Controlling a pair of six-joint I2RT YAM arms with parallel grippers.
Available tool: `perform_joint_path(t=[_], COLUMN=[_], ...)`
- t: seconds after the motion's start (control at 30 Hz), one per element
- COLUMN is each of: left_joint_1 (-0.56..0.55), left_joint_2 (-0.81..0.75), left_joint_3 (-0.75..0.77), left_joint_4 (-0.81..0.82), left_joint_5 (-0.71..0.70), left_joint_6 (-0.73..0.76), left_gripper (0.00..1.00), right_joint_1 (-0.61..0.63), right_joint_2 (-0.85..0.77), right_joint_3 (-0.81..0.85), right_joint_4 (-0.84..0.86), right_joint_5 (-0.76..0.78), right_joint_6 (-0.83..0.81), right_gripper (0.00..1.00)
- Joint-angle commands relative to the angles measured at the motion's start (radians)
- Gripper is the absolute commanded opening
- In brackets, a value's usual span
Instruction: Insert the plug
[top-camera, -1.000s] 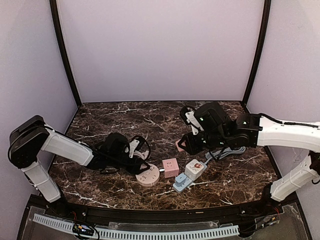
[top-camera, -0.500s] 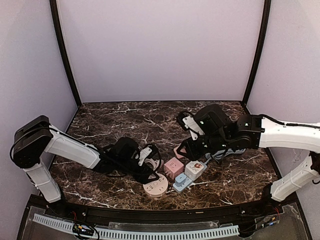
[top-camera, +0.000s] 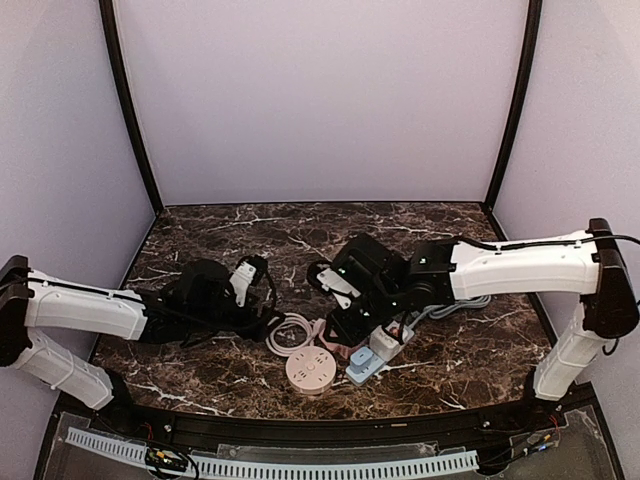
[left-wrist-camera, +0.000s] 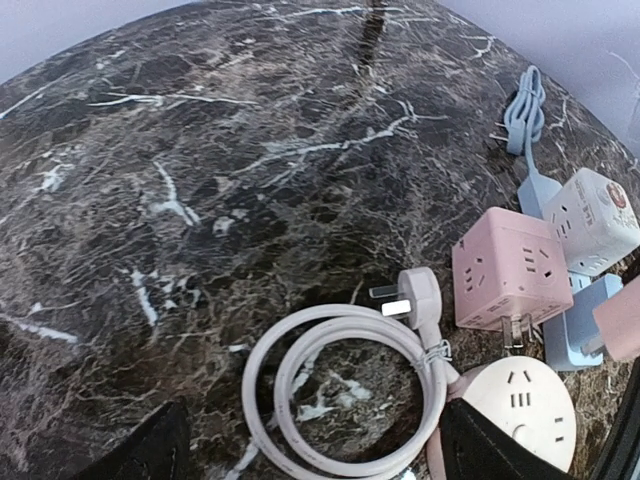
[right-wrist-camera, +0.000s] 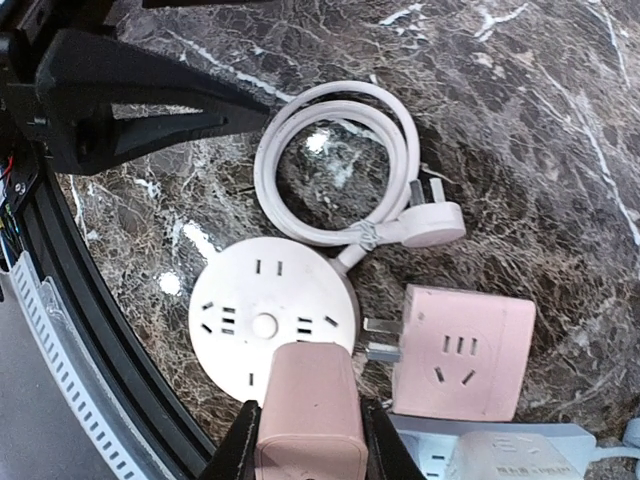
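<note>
I cannot see the prongs of the pink plug (right-wrist-camera: 305, 400). My right gripper (right-wrist-camera: 305, 435) is clenched on its body, over the near rim of the round socket (right-wrist-camera: 250, 320) by the counter's front edge. My left gripper (left-wrist-camera: 320, 455) is spread and empty. It has drawn back leftward since half a second ago, uncovering the coiled white cord (right-wrist-camera: 425, 225).

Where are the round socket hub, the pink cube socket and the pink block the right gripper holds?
round socket hub (right-wrist-camera: 265, 325), right wrist view, centre of top face.
pink cube socket (left-wrist-camera: 505, 268), left wrist view, socketed top face.
pink block (right-wrist-camera: 305, 400), right wrist view, middle of its face.
</note>
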Motion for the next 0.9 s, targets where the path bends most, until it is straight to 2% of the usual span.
perform_joint_path(t=[0.0,0.1,0.17,0.43,0.87], left_joint_1=[0.004,0.007,0.009,0.010,0.010], left_joint_2=[-0.108,-0.153,-0.193,-0.269,-0.282], left_joint_3=[-0.071,-0.109,-0.131,-0.192,-0.208], left_joint_4=[0.009,0.017,0.027,0.056,0.065], left_joint_5=[-0.212,-0.273,-0.304,-0.340,-0.327], left_joint_6=[0.014,0.010,0.008,0.018,0.020], left_gripper=[0.89,0.97,0.99,0.99,0.99], right_joint_1=[0.023,0.030,0.035,0.044,0.042], right_joint_2=[0.097,0.155,0.185,0.279,0.336], right_joint_3=[0.091,0.132,0.156,0.249,0.325], right_joint_4=[-0.041,-0.081,-0.107,-0.201,-0.291], right_joint_5=[-0.056,-0.066,-0.068,-0.048,0.041], right_joint_6=[-0.021,-0.028,-0.030,-0.040,-0.020], right_gripper=[0.00,0.00,0.00,0.00,0.00])
